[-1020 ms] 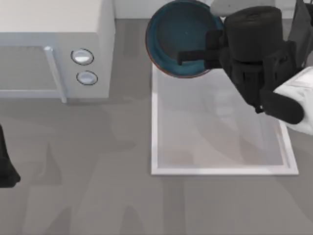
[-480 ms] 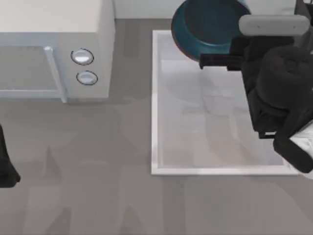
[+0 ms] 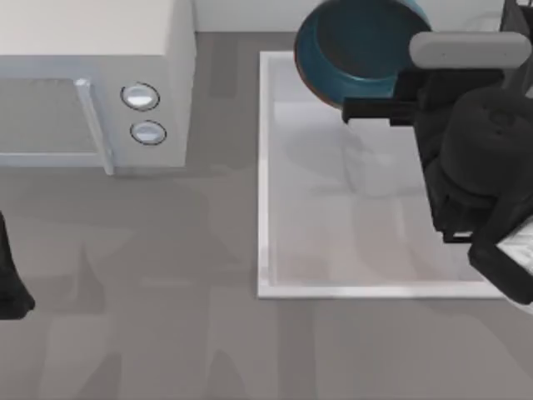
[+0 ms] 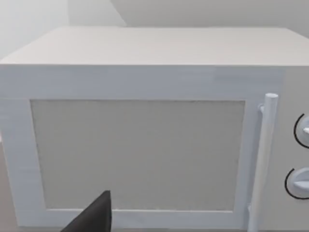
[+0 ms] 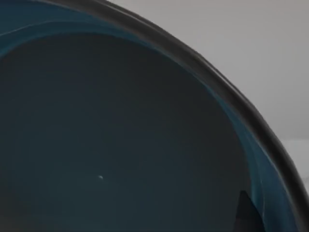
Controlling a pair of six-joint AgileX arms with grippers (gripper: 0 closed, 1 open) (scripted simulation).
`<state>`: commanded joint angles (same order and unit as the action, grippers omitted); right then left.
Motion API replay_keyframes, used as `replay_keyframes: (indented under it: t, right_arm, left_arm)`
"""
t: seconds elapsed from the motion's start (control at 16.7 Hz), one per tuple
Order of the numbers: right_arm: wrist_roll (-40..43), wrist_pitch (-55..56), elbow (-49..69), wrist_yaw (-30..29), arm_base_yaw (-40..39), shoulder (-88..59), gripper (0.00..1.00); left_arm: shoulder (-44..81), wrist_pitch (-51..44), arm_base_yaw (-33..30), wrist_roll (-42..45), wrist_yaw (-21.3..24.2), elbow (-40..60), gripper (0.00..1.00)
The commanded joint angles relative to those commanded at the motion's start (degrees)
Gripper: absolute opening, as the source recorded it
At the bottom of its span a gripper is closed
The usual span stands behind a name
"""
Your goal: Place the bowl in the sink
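We are holding our right claw (image 3: 379, 104) in the upper right of the top view, pinching the bowl (image 3: 358, 46) by its near rim. A dark finger (image 5: 248, 212) is showing inside the bowl at the lower right of the right wrist view. The bowl is hanging tilted over the far end of the sink (image 3: 265, 167), partly running off the top edge of the frame; whether it is touching the basin we cannot tell. We judge we are in the carrying step, with the placing not yet done. The next move is calling for lowering the bowl onto the sink's pale bottom, then spreading the claw. Our left arm (image 3: 10, 279) is sitting parked at the left edge, facing the microwave (image 4: 145, 140); its claw state we cannot tell.
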<state>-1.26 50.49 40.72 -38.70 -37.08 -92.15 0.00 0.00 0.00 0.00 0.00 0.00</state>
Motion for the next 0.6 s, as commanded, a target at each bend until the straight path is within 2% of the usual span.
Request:
replay_keyframes:
  t: [0.24,0.6]
  right_arm:
    - [0.03,6.37,-0.69,-0.24,-0.25,-6.18,0.0]
    - [0.41,28.64,-3.63,-0.76,-0.44,-24.55,0.0]
  left_arm:
    - [0.0,0.0,0.0,0.0,0.0,0.0,1.0]
    - [0.0,0.0,0.0,0.0,0.0,0.0,1.0]
